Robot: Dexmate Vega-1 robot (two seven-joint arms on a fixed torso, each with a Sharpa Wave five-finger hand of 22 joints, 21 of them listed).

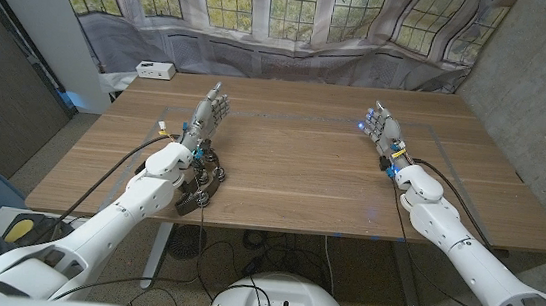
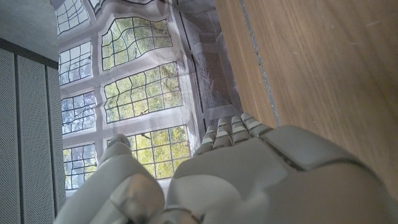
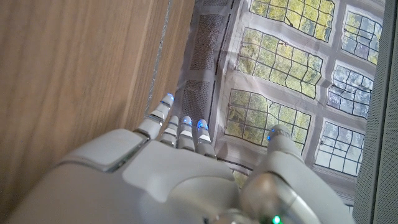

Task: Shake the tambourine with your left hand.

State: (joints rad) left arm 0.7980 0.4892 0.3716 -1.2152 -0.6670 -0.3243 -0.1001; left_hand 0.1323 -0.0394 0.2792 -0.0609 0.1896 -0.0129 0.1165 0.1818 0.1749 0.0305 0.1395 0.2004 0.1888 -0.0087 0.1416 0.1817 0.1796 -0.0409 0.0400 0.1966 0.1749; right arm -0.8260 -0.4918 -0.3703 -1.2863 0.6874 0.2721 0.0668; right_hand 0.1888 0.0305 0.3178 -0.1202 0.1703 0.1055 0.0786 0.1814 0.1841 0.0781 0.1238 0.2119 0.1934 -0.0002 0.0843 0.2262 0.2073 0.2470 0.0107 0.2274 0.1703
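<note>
**Tambourine not yet grasped**

Head view: left hand [image 1: 209, 112] empty, fingers extended; right hand [image 1: 383, 126] likewise. Tambourine [image 1: 203, 178] lies near the table [image 1: 302, 166] front-left edge, under the left forearm.

Wrist views: fingers straight, nothing held.

Judgement: draw back, grip the rim firmly.

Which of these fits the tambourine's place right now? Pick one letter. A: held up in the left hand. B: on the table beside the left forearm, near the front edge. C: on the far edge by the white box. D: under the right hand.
B: the dark tambourine lies on the table against the left forearm, while the left hand beyond it holds nothing.
</note>
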